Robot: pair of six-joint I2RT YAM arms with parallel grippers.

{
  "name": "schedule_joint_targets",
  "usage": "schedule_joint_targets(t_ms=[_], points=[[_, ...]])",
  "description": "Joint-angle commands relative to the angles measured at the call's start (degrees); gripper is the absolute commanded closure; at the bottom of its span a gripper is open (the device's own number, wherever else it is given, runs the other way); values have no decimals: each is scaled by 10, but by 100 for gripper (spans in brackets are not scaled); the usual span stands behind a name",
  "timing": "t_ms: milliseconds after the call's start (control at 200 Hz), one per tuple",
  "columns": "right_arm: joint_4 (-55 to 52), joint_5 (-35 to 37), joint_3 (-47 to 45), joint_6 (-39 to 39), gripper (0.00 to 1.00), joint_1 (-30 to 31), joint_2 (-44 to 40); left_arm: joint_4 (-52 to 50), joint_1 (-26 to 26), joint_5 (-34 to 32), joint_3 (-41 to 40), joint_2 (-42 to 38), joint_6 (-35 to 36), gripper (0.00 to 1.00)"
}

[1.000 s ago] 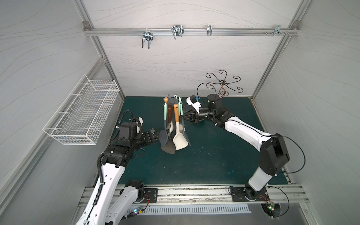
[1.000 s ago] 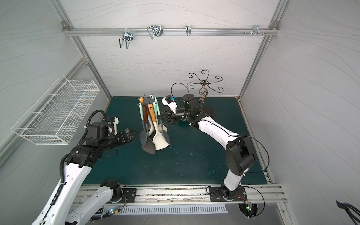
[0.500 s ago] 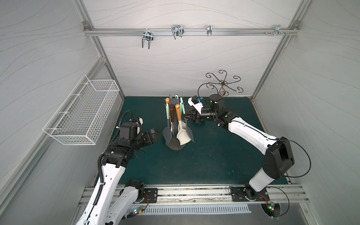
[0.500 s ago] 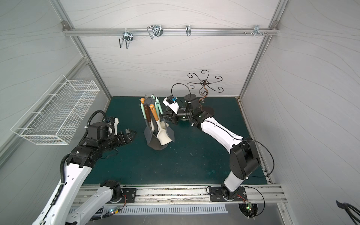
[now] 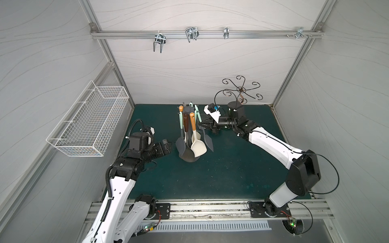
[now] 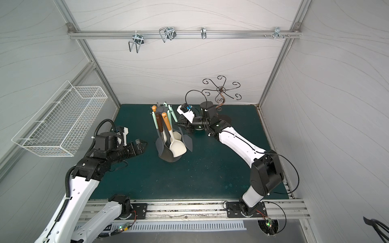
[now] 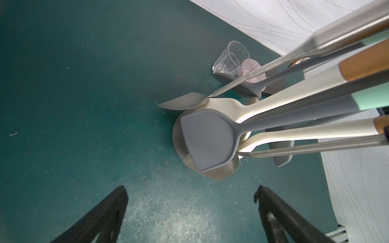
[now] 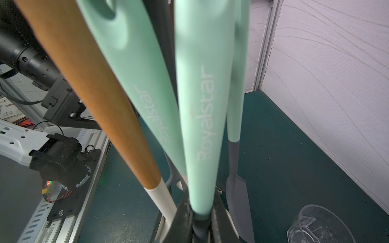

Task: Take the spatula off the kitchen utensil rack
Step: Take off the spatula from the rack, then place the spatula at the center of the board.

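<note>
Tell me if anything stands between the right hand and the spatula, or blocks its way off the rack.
Nothing stands between them: the right hand is shut on the spatula's mint handle. Its top hangs at the rack's crown, with other utensils crowded close beside it; the side toward the right arm looks free.

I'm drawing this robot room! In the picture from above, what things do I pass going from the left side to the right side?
white wire basket → left gripper → kitchen utensil rack → right gripper, shut on the spatula → curly wire stand
</note>
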Motion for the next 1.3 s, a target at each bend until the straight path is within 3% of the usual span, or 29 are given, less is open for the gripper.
schedule_joint_targets(t_ms=[0,510,610,1106,1296], points=[[12,5,-2,-1,100,-14,-38,18,0,-4,0,-2,8,1],[-13,6,0,-3,100,-37,-66,18,0,-3,-1,-2,9,1],[-36,43,0,-6,100,-38,-78,15,0,-7,-2,-5,8,1],[-296,381,-39,55,100,-41,-205,-10,-1,-59,-23,-47,0,0],[-376,418,-80,91,100,-107,-267,-15,-10,-77,-26,-63,-3,0]])
